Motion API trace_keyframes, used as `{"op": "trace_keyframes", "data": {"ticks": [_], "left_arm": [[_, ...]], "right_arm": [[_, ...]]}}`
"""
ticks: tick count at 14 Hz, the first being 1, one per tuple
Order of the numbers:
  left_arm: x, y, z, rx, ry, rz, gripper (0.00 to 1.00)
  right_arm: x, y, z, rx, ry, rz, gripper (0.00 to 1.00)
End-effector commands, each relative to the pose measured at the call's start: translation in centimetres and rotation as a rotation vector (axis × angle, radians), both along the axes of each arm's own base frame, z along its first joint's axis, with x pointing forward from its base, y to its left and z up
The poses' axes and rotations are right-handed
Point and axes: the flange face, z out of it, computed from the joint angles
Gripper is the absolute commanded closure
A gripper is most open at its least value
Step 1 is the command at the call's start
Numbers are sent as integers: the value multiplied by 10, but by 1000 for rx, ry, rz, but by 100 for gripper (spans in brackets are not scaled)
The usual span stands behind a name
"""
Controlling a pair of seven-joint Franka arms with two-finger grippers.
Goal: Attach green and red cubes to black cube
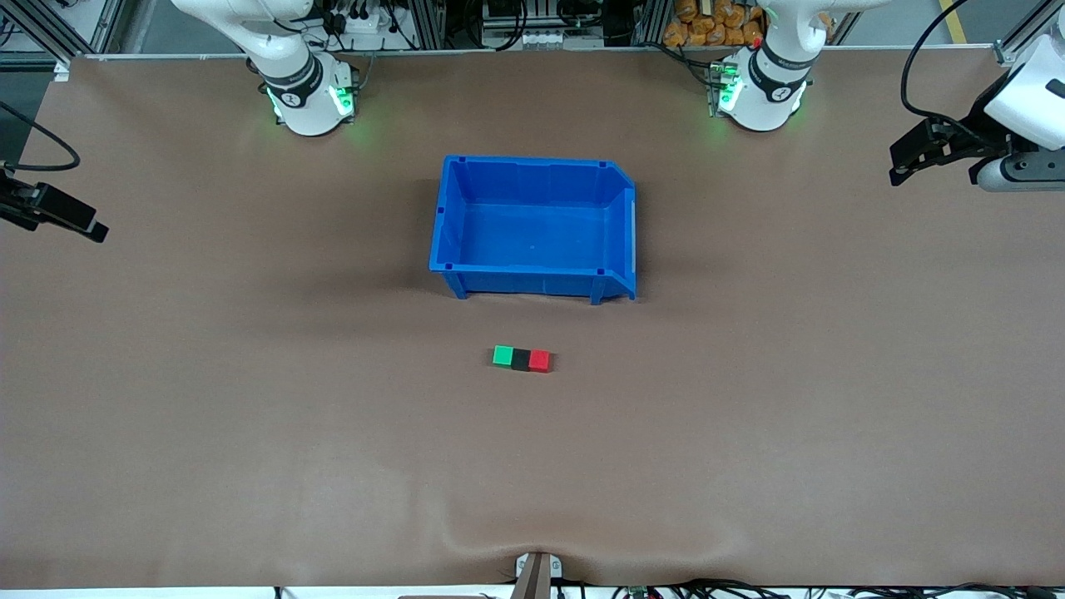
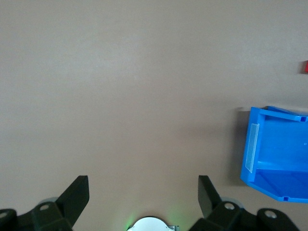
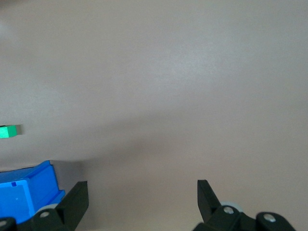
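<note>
Front view: green cube point(image 1: 502, 356), black cube point(image 1: 521, 359) and red cube point(image 1: 539, 360) seen in one row on the bench point(image 1: 250, 416), touching, black in the middle; row lies nearer the front camera than the blue bin point(image 1: 532, 274), just beside it.

Black cube not shown in either wrist view. L wrist view: only an edge of red cube point(image 2: 305, 67) plus bin corner point(image 2: 269, 144). R wrist view: green cube point(image 3: 9, 131) and bin corner point(image 3: 29, 187).

Left tool point(image 2: 143, 192): over bare bench toward the left arm's end from the bin, jaws spread wide, nothing gripped. Right tool point(image 3: 142, 195): toward the right arm's end from the bin, likewise spread, nothing gripped.
</note>
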Motion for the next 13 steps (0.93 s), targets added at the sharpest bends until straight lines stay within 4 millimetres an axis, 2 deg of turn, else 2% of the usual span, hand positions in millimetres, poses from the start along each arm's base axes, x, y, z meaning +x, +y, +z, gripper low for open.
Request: {"op": "trace_keyframes", "data": {"ticks": [1, 13], "left_arm": [[0, 5, 4, -10, 9, -5, 0], [4, 3, -2, -12, 28, -6, 0]], "right_arm": [[2, 4, 2, 7, 2, -12, 0], [5, 4, -1, 8, 0, -12, 0]]}}
